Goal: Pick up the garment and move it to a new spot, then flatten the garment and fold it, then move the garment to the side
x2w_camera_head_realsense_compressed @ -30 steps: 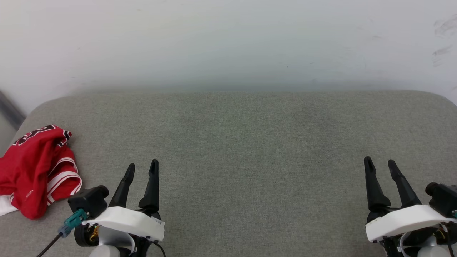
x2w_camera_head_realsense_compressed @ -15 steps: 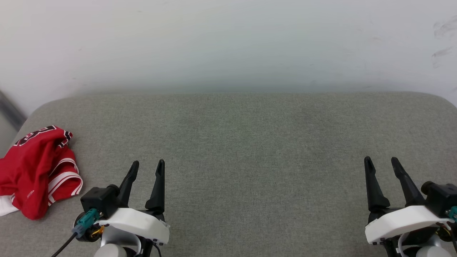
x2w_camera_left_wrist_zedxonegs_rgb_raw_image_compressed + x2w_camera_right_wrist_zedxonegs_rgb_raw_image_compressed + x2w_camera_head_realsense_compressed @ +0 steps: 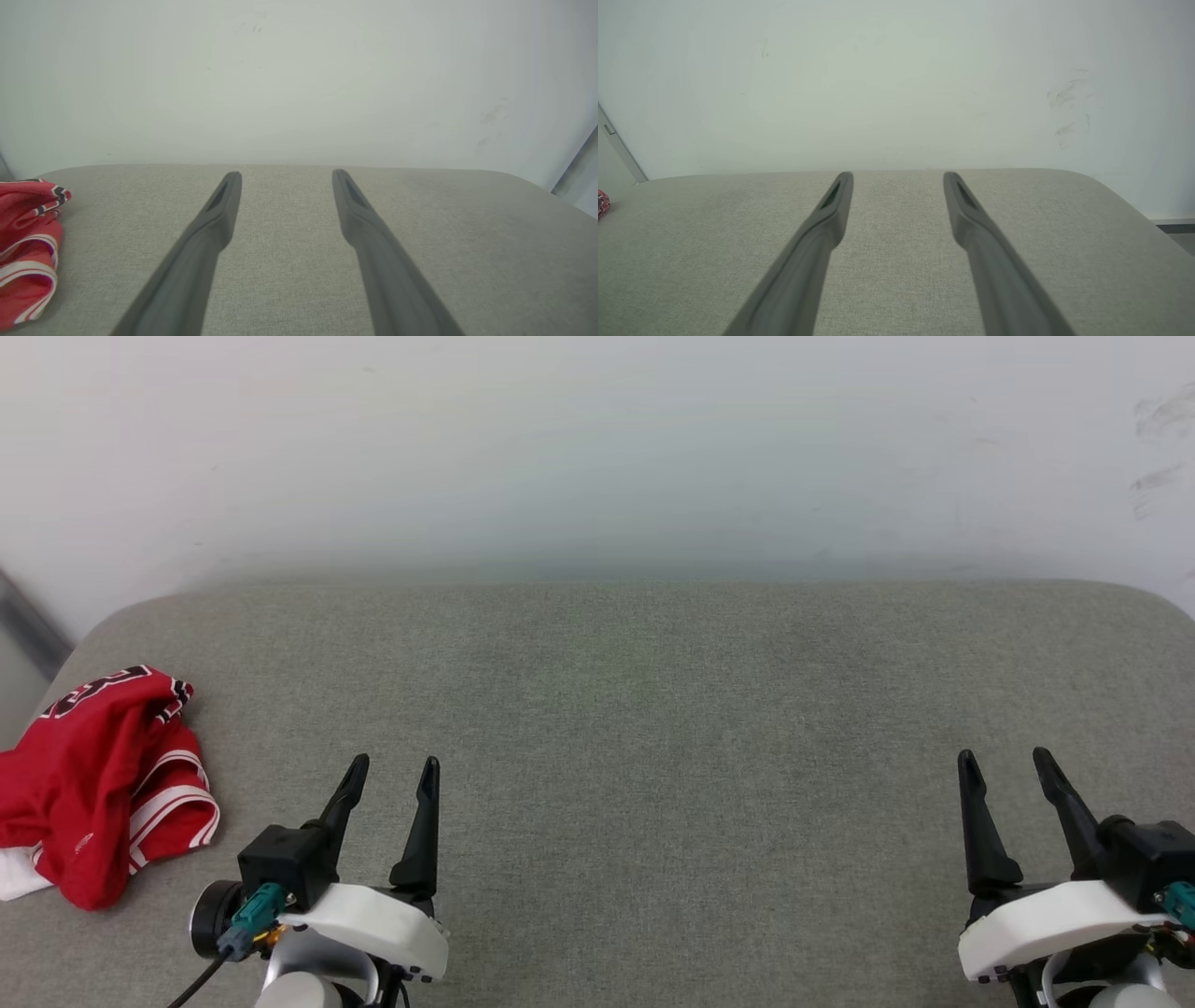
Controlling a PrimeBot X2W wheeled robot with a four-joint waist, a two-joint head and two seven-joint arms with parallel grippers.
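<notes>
Shirt (image 3: 93, 784) lies crumpled at your 9 o'clock in the head view, on the left end of the grey padded bench (image 3: 653, 691). It is red, with white striped trim and black lettering on its top fold. Your left gripper (image 3: 394, 763) is at 8 o'clock, its fingers spread and holding nothing, near the shirt but not touching it. Your right gripper (image 3: 1004, 756) is at 4 o'clock, also spread and empty, well apart from the shirt. At 12 o'clock, a pale wall (image 3: 597, 448) stands behind the bench.
</notes>
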